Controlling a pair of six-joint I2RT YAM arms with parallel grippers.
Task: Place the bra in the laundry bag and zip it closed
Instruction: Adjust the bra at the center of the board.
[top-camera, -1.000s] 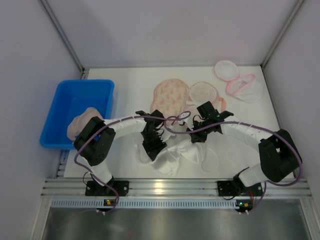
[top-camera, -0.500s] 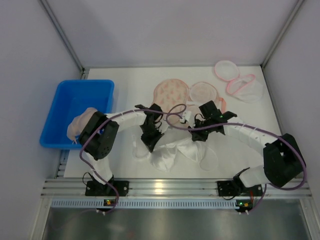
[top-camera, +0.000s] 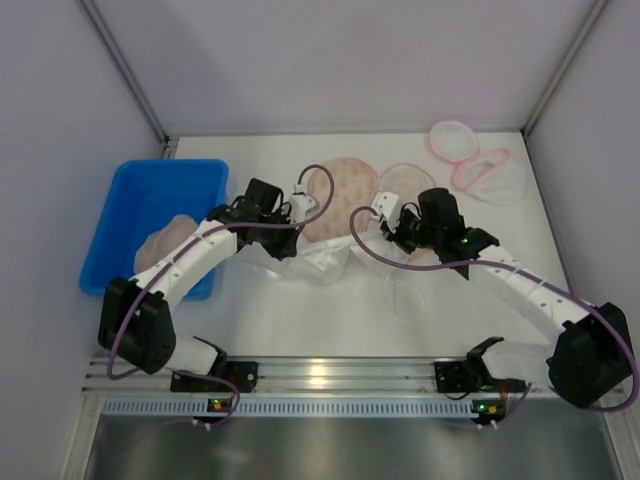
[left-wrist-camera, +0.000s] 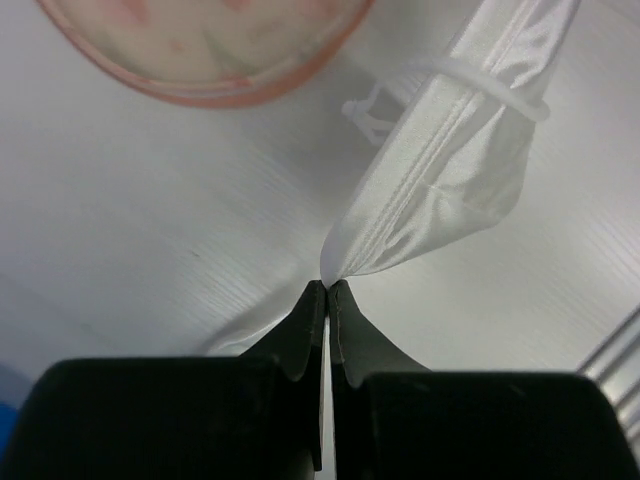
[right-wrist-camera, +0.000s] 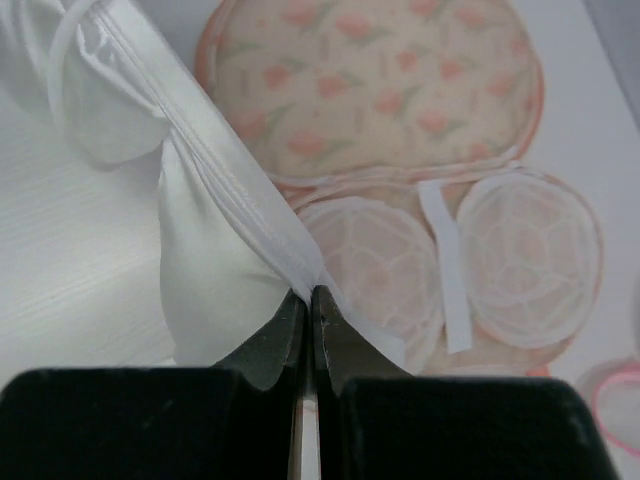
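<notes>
**Bra held at both ends, just short of the bag**

The bra (top-camera: 320, 262) is pinched at each end. The fingers of the left gripper (top-camera: 283, 238) are pressed together on one tip of the white cloth, and those of the right gripper (top-camera: 386, 228) on the other. No gap is seen between the fingers in either wrist view.

The bra's long axis is thus drawn from side to side, along the near edge of the bag (top-camera: 340, 190). Its middle sags toward the surface on the bag's near side. Whether cloth and bag touch at that edge cannot be told.

The bag is laid out flat and seemingly open, with the floral half (right-wrist-camera: 385, 85) toward the left arm and the mesh half (top-camera: 406, 184) toward the right.

The coming move is judged to be a release of both ends, letting the bra down on the bag's near side. Both arms are about equally near, so an even release by the two would be called for, lest the cloth twist.
</notes>
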